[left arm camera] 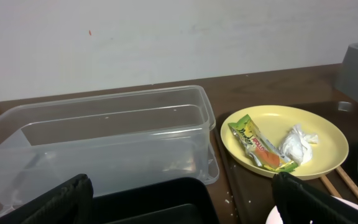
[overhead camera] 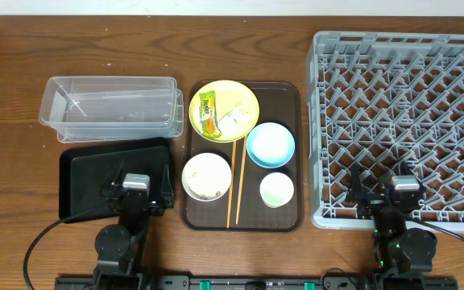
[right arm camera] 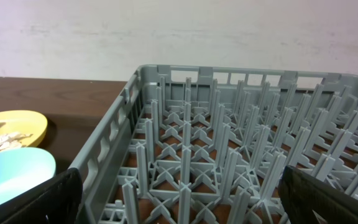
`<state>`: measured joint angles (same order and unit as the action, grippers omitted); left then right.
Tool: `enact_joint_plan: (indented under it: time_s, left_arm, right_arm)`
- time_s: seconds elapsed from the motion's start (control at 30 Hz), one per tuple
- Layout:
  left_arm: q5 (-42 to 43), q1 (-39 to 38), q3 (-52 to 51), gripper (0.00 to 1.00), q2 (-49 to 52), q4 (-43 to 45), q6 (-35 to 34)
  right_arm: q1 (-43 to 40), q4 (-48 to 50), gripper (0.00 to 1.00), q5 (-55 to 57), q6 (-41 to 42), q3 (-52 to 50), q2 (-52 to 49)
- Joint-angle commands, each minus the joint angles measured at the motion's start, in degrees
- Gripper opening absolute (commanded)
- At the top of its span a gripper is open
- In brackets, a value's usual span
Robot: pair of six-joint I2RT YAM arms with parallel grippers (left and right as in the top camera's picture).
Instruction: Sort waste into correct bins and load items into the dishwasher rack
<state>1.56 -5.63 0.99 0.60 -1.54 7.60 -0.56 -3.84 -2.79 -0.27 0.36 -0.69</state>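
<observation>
Wooden bench (overhead camera: 6, 80) from above; sorting has not begun. Serving tray (overhead camera: 293, 121) holds yellow plate (overhead camera: 244, 98) (wrapper (overhead camera: 208, 113), paper (overhead camera: 234, 118) on it), light-blue bowl (overhead camera: 270, 144), white bowl (overhead camera: 206, 176), cup (overhead camera: 276, 189) and chopsticks (overhead camera: 234, 189). Left of it, clear tub (overhead camera: 111, 109) and black tray (overhead camera: 87, 173) lie empty; right, rack (overhead camera: 401, 113) empty. Left tool (overhead camera: 138, 192) and right tool (overhead camera: 393, 195) gape open, holding nothing.

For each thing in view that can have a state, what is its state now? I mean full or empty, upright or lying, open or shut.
clear tub: upright, empty.
black tray: nothing visible in it.
dishwasher rack: empty.
yellow plate: holds wrapper and crumpled paper.
light-blue bowl: upright, empty.
white bowl: upright, food scraps inside.
cup: upright, looks empty.
chopsticks: lying flat on brown tray.
left tool: open.
right tool: open.
</observation>
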Motion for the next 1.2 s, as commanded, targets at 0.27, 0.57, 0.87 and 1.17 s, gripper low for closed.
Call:
enact_joint_plan:
  time_s: [0.27, 0.57, 0.87, 1.17]
  left_arm:
    - [-0.7, 0.3, -0.8, 0.95, -0.3, -2.5, 0.7]
    - [-0.7, 0.3, -0.8, 0.95, -0.3, -2.5, 0.7]
    - [-0.7, 0.3, -0.8, 0.95, -0.3, -2.5, 0.7]
    - [-0.7, 0.3, -0.8, 0.95, -0.3, -2.5, 0.7]
  right_arm:
    - [0.7, -0.2, 0.99, -0.3, -0.5, 0.0, 0.1]
    - [0.7, -0.2, 0.99, -0.2, -0.5, 0.0, 0.1]
    - [0.7, -0.2, 0.99, 0.0, -0.5, 0.0, 0.1]
    - [0.7, -0.2, 0.99, 0.9, -0.5, 0.0, 0.1]
